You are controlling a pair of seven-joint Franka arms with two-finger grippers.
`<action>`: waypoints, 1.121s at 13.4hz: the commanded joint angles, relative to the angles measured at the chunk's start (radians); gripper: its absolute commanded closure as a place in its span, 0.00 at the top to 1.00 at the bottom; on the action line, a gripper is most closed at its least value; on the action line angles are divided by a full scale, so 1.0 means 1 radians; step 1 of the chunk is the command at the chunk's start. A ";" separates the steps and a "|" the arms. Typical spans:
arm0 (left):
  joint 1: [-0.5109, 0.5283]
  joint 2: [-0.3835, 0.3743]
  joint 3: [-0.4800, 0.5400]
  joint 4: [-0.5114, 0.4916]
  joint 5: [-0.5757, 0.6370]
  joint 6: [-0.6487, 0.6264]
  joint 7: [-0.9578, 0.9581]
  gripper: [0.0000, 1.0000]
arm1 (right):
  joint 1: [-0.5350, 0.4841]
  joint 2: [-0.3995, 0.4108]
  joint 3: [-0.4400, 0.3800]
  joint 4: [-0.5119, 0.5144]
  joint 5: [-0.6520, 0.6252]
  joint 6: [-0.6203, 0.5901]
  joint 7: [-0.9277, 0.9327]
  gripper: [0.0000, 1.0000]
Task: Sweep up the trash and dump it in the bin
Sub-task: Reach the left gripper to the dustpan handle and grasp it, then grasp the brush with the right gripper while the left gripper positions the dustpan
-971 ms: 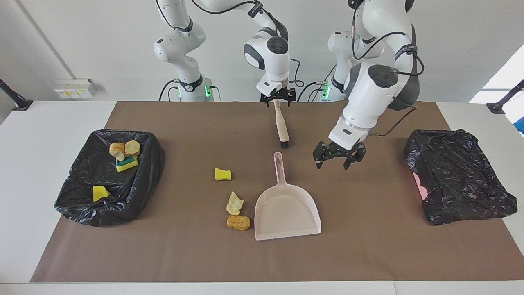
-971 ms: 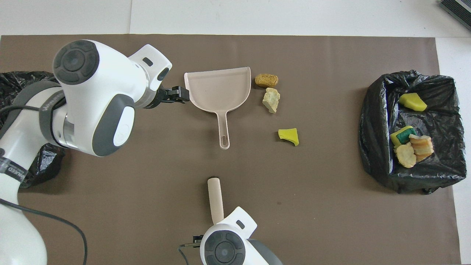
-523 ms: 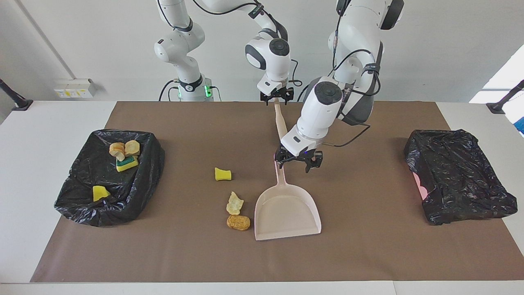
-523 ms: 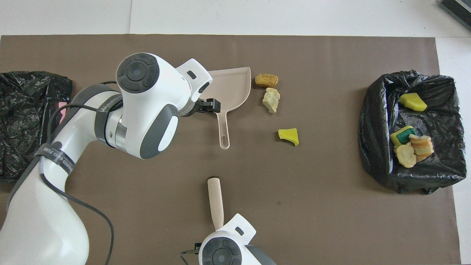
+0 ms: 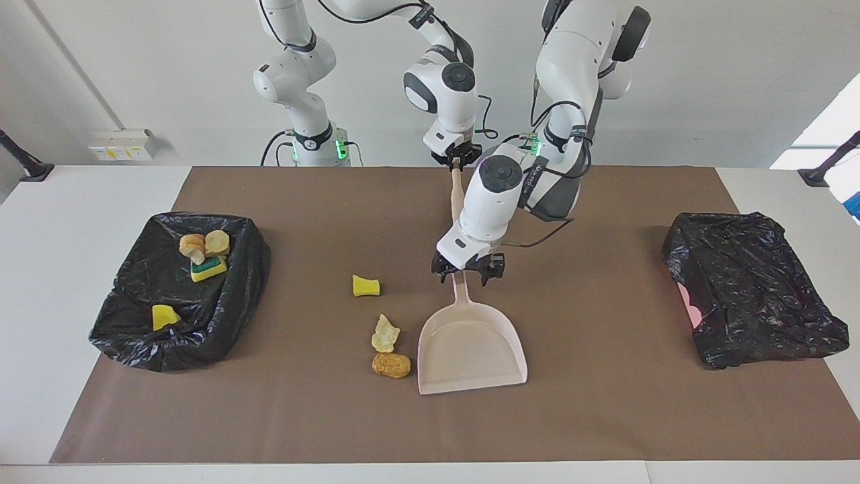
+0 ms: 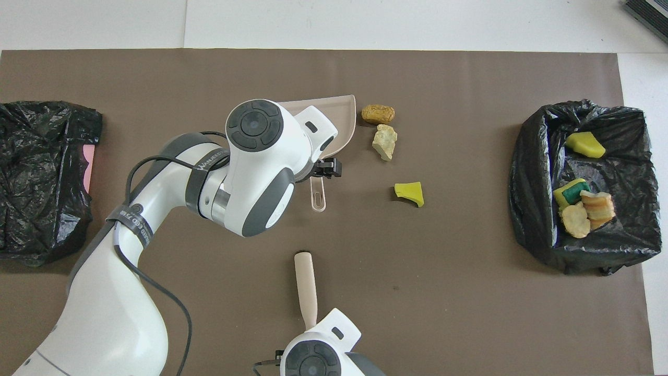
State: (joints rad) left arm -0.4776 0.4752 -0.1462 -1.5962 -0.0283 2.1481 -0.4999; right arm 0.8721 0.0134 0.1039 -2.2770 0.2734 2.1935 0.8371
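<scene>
Black bag-lined bin (image 5: 178, 292) at right arm's end of desk holds four scraps. Pale pink plastic dustpan (image 5: 470, 343) mid-desk, three trash scraps (image 5: 390, 349) beside it. Left tool (image 5: 468, 267) spread over dustpan handle; right tool (image 5: 457, 158) clenched on beige brush (image 6: 306, 287).

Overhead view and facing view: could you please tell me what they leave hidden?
- Dustpan: overhead, the left arm covers most of it.
- Brush: facing, the left arm hides its bristle end; overhead, the right arm its handle end.
- Bin at the left arm's end: its crumpled bag hides any contents.
</scene>
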 commanded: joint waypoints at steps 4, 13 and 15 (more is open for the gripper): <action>-0.039 0.011 0.014 0.004 0.004 -0.014 -0.049 1.00 | -0.168 -0.171 -0.004 0.005 0.012 -0.234 -0.039 0.00; -0.035 -0.015 0.013 0.009 0.022 -0.085 -0.042 0.00 | -0.514 -0.087 -0.006 0.157 -0.273 -0.354 -0.441 0.00; -0.016 -0.044 0.020 0.005 0.022 -0.106 0.096 0.00 | -0.606 -0.041 -0.006 0.197 -0.321 -0.331 -0.559 0.00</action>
State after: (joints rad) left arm -0.5036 0.4721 -0.1401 -1.5910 -0.0217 2.0834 -0.4908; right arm 0.3362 -0.0802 0.0857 -2.1391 -0.0037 1.8530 0.3734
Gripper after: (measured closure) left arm 0.674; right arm 0.736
